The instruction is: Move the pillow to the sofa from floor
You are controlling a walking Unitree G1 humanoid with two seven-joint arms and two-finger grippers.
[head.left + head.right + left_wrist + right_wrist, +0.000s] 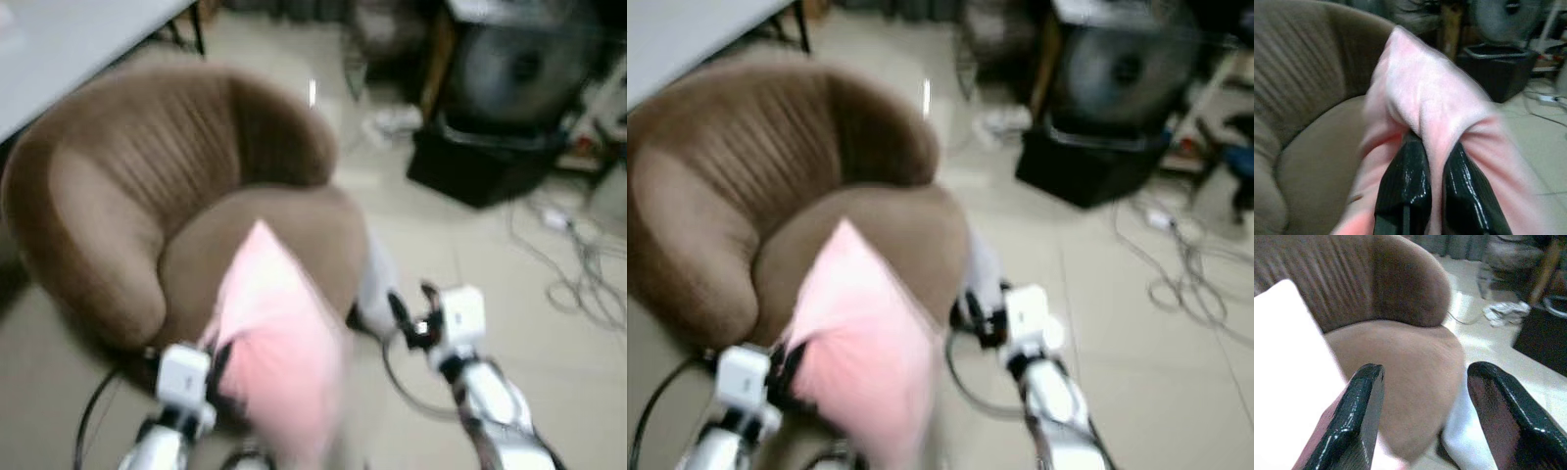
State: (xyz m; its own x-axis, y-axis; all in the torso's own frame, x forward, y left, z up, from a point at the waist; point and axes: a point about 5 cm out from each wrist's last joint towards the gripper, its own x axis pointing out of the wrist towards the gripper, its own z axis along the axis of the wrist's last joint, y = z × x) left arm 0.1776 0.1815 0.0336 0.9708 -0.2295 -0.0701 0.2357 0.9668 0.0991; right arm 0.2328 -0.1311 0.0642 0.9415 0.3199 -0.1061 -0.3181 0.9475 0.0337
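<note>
Already I am at the carry step: my left gripper (1425,191) is clenched on a fold of the pink pillow (279,333), which hangs off the floor in the lower middle of the head view, in front of the seat of the brown sofa (147,186). My right gripper (1435,416) stands spread and grasps nothing, just right of the pillow near the seat's front edge. Next, I judge, I must bring the pillow forward over the seat cushion, lower it until it rests there, and only then let go. I can read no brand, label or writing; the views are blurred.
</note>
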